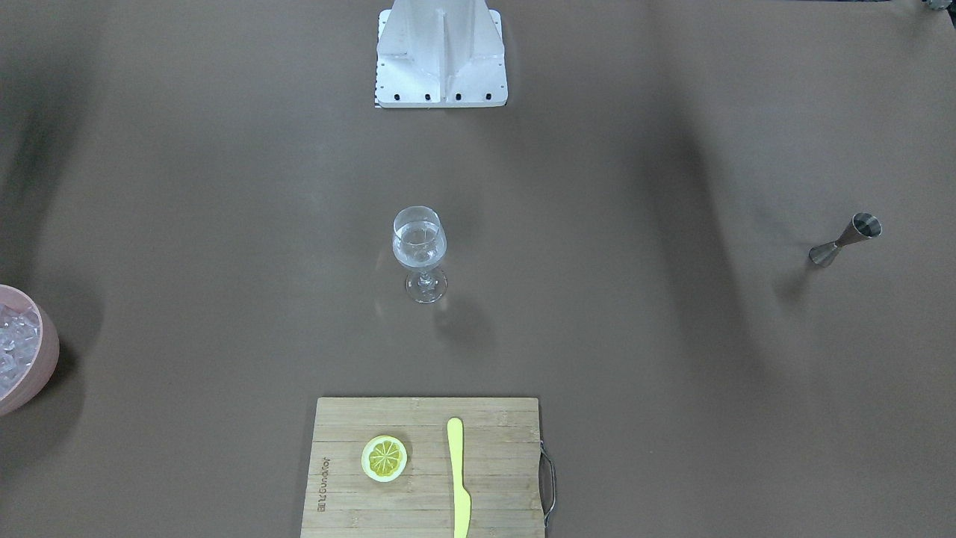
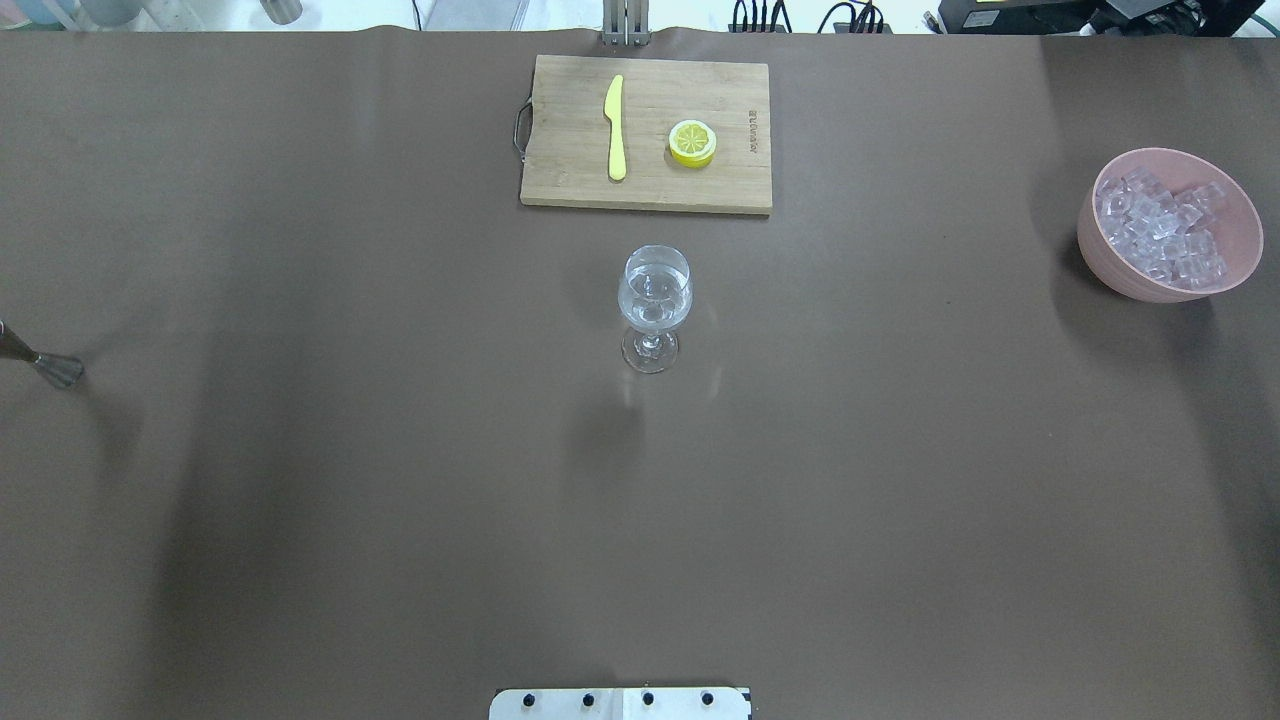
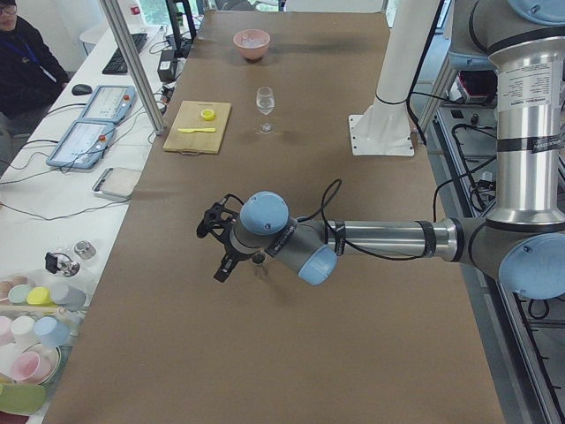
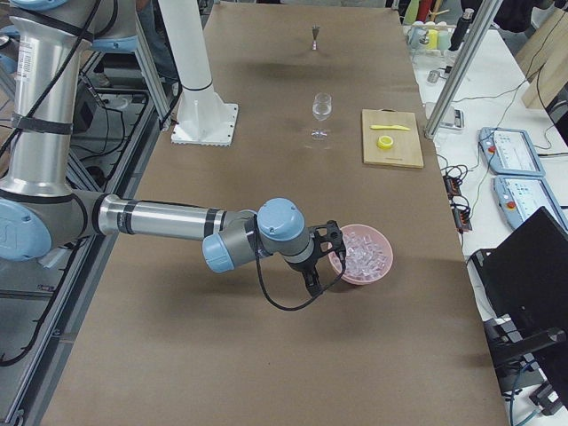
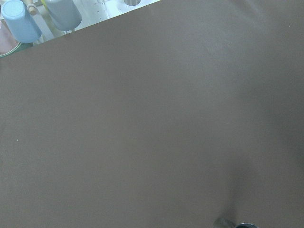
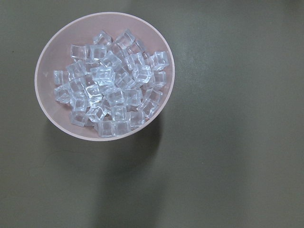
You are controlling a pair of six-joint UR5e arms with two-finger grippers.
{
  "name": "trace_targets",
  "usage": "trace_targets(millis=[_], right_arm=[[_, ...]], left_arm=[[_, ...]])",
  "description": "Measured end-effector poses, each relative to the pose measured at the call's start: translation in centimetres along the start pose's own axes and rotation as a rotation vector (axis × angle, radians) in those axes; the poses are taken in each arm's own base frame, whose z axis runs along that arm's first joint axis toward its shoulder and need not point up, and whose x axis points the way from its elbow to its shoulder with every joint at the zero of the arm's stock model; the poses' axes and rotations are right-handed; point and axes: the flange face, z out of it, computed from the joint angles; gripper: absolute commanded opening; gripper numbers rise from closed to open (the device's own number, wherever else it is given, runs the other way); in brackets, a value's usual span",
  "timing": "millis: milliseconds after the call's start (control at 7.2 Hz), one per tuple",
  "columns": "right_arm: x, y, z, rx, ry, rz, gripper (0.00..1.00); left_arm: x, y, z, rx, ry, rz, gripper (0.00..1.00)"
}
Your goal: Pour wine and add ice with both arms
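Stemmed glass [image 1: 422, 260] upright mid-frame, wine [image 1: 417, 250] in it clearly visible to us; ice [image 6: 109, 90] heaped in the pink bowl [image 6: 42, 85], upper left of the right wrist view. Left gripper [image 3: 221, 265] and right gripper [image 4: 317, 266] are both open, and the cutting board [image 1: 500, 463] print is unreadable.

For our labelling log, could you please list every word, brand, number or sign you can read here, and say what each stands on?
"Joyoung": brand mark along one short edge of the cutting board, small and sideways, so read tentatively; the signs beside it are illegible.
Label on the left arm, on its upright tube: too small to read.
Label on the right arm, on its upright tube: too small to read.
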Motion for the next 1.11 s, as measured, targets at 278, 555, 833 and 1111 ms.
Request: trace_targets(millis=[278, 555, 833, 1111], right_arm=[[0.3, 0.3, 0.3, -0.006, -0.001, 0.006, 1.00], [0.7, 0.6, 0.7, -0.012, -0.001, 0.013, 1.00], [0.8, 0.8, 0.7, -0.014, -0.001, 0.015, 1.00], [0.9, 1.1, 0.8, -0.017, -0.001, 0.019, 1.00]], left_arm=[[2.7, 4.3, 0.9, 0.060, 0.068, -0.081, 0.98], [4.6, 6.5, 2.0, 0.085, 0.093, -0.075, 0.98], [5.3, 8.3, 2.3, 0.116, 0.080, -0.039, 0.98], [5.6, 10.1, 2.3, 0.145, 0.067, -0.005, 0.98]])
